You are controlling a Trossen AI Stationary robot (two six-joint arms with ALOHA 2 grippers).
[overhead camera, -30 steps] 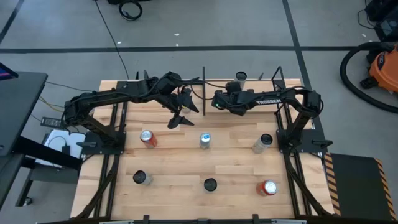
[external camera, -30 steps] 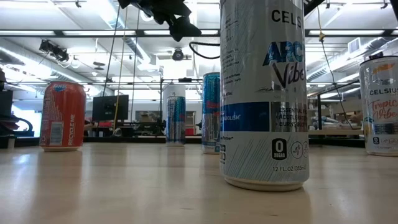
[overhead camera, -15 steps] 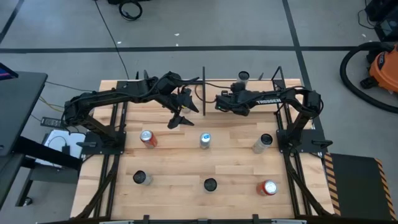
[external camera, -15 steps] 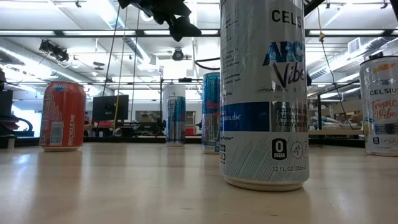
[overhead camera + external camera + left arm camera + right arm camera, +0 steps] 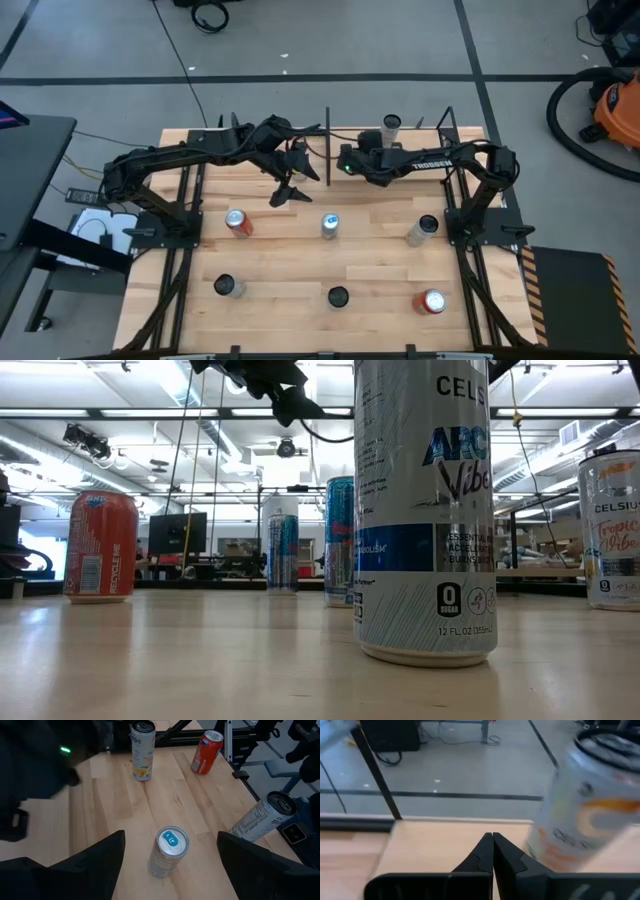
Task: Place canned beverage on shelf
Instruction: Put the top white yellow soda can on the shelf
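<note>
My right gripper (image 5: 492,842) has its fingers pressed together, holding nothing. It hovers over the shelf (image 5: 420,140), the pale panel at the 12 o'clock edge of the table, between thin black rods. One canned beverage (image 5: 390,124) stands upright on the shelf, just beside my right gripper toward 1 o'clock; the right wrist view shows it as a pale can with orange print, its lettering blurred (image 5: 585,815). The word "THOSSEN"-like white lettering on my right forearm cannot be read with certainty.

My left gripper (image 5: 290,185) has its fingers apart, empty, above the tabletop (image 5: 300,270) at 11 o'clock from a blue-topped can (image 5: 168,851).

Farther out on the tabletop:
- Red can (image 5: 99,546), side text "RECYCLE".
- White can (image 5: 425,510), nearest the low camera: "ARCTIC Vibe" partly cut off, "0 SUGAR", "12 FL OZ".
- White can (image 5: 612,530) at 3 o'clock: "CELSIUS", "Tropical Vibe".
- Blue-and-silver cans (image 5: 283,540) behind; writing unreadable.
</note>
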